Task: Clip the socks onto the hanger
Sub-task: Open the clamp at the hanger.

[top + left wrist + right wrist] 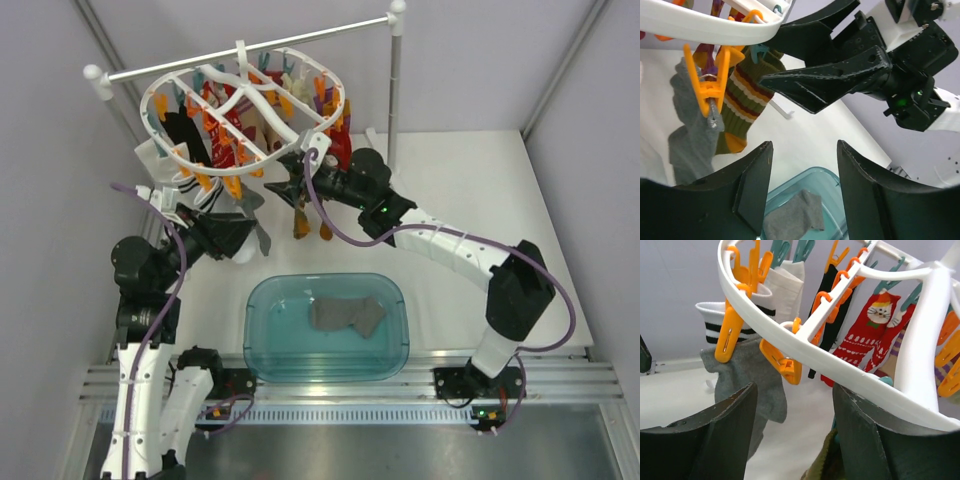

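Observation:
The white oval hanger [330, 112] hangs from a rail at the back left, with orange and teal clips. One grey sock [690, 135] hangs from an orange clip [710, 92] on its near rim; it also shows in the right wrist view [752, 375]. The second grey sock [346, 317] lies in the teal tub, and shows below my left fingers [795, 217]. My left gripper [248, 238] is open and empty just beside the hanging sock. My right gripper [283, 185] is open and empty under the hanger's rim [840, 365], close to the left one.
The white rail stand [250, 47] carries the hanger. A teal tub [262, 345] sits at the near middle of the table. A striped olive sock [747, 105], a red sock [875, 340], and black and white socks hang from other clips. Walls close both sides.

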`<control>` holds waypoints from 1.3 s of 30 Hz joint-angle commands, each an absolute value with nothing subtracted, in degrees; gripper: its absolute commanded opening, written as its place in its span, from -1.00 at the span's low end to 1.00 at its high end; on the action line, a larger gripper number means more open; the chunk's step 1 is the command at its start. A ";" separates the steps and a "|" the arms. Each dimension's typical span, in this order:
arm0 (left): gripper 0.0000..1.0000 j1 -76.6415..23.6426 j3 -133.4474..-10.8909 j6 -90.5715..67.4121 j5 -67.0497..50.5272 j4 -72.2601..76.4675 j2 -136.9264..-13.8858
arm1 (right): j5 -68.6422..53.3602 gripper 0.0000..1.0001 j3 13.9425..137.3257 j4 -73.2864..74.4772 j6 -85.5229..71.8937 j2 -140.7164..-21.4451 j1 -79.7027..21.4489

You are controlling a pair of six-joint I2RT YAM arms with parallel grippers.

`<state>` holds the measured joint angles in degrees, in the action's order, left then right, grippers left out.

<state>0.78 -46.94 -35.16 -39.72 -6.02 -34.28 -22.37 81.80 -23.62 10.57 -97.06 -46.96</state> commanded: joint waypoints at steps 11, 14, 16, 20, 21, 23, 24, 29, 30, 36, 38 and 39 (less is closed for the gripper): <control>-0.03 0.88 -48.43 -33.57 -29.88 5.96 -38.75 | -24.70 0.16 87.36 -27.34 10.90 -99.93 -48.87; -0.14 0.70 -48.43 -35.85 -31.55 10.00 -40.51 | -24.61 0.15 88.06 -26.63 11.69 -100.81 -49.65; -0.19 0.18 -48.78 -35.95 -31.73 10.98 -41.22 | -24.61 0.14 88.76 -26.37 12.30 -101.42 -50.01; -0.22 0.26 -49.39 -35.95 -30.85 11.69 -42.10 | -24.17 0.15 91.14 -25.84 12.13 -103.35 -50.45; -0.22 -1.39 -49.74 -36.21 -30.41 11.69 -42.27 | -24.00 0.15 91.66 -25.84 11.95 -104.06 -50.45; -0.23 -1.76 -50.10 -36.65 -29.80 11.60 -42.89 | -23.91 0.14 92.72 -25.93 11.87 -104.67 -50.54; -0.23 -1.93 -50.45 -36.65 -29.53 11.51 -43.06 | -23.91 0.14 93.07 -25.84 11.69 -105.20 -50.71; -0.23 -2.29 -51.24 -36.56 -25.76 10.64 -44.30 | -23.73 0.08 94.83 -25.84 11.25 -106.70 -51.06; -0.23 -2.37 -51.33 -36.21 -23.92 10.37 -44.47 | -23.56 0.03 94.92 -26.01 11.25 -106.79 -51.24; -0.19 -2.46 -52.56 -34.28 -15.83 7.74 -45.17 | -22.76 -0.01 95.10 -26.37 11.34 -107.31 -51.94; -0.19 -2.46 -52.82 -33.75 -14.07 6.60 -45.52 | -22.68 -0.01 95.10 -26.37 11.34 -107.31 -52.12; -0.19 -2.46 -52.91 -33.23 -13.45 6.24 -45.70 | -22.41 -0.01 95.10 -26.37 11.34 -107.31 -52.21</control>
